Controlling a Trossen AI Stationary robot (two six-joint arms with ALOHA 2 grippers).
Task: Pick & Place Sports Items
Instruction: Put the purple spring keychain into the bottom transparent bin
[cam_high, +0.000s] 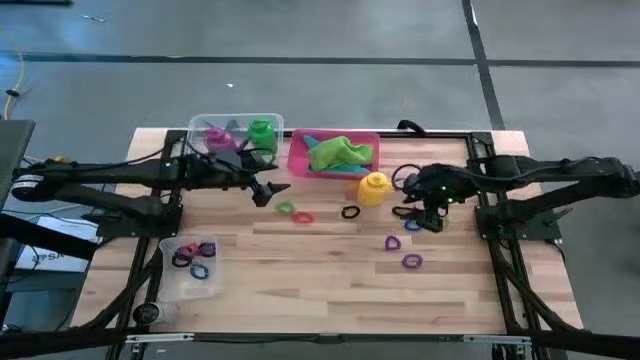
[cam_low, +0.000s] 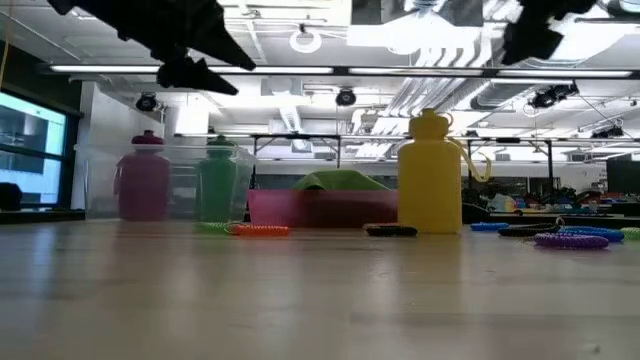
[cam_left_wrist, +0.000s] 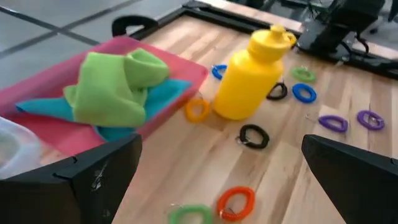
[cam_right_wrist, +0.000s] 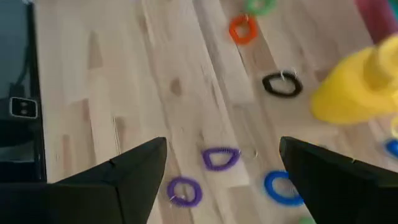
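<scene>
Left gripper hovers empty, fingers spread wide, facing the yellow bottle beside the pink tray, likely lining up a pick; right gripper likewise spread, empty, above desk rings.

Grey floor, ceiling strip lights, ducts.

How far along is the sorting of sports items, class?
Done: purple bottle and green bottle stand in the far tub; cloths lie in the pink tray; some rings sit in the near tub. In hand: nothing; left gripper and right gripper are open. Left: yellow bottle and loose rings.
</scene>
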